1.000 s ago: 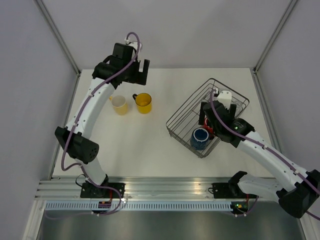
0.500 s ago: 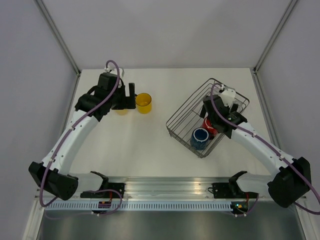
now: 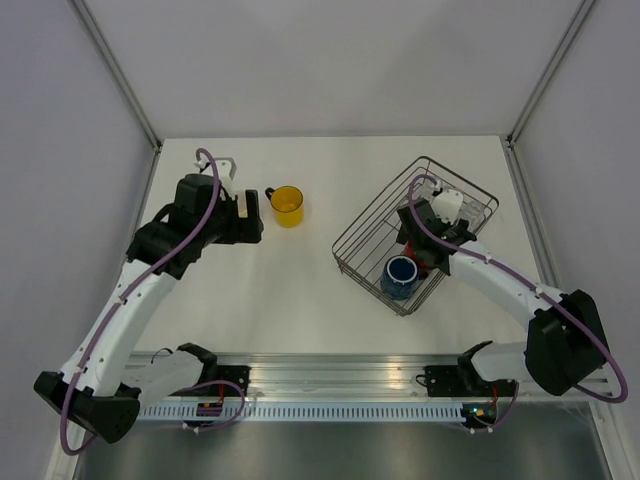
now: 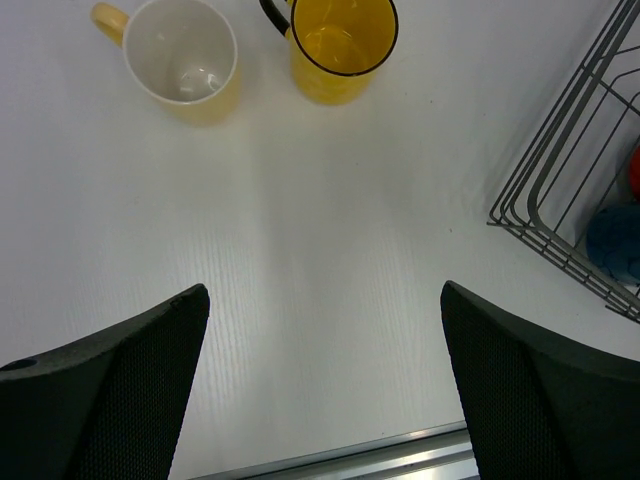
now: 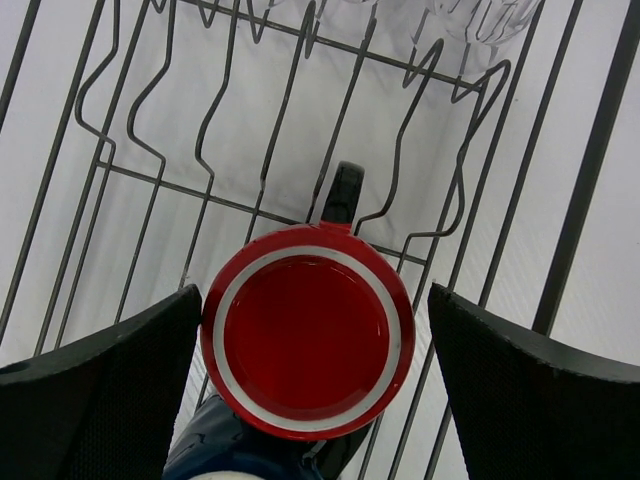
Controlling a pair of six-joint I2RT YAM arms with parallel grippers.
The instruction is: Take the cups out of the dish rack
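Red mug [image 5: 305, 333] beneath spread right pincer [image 5: 312, 298]

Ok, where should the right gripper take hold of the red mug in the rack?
Probably across the upturned base, from straight above. The red mug stands upside down, base up, with the open right gripper straddling it. Its handle points away into the dish rack wires, so it is harder to reach.

No legible text, labels or numbers.
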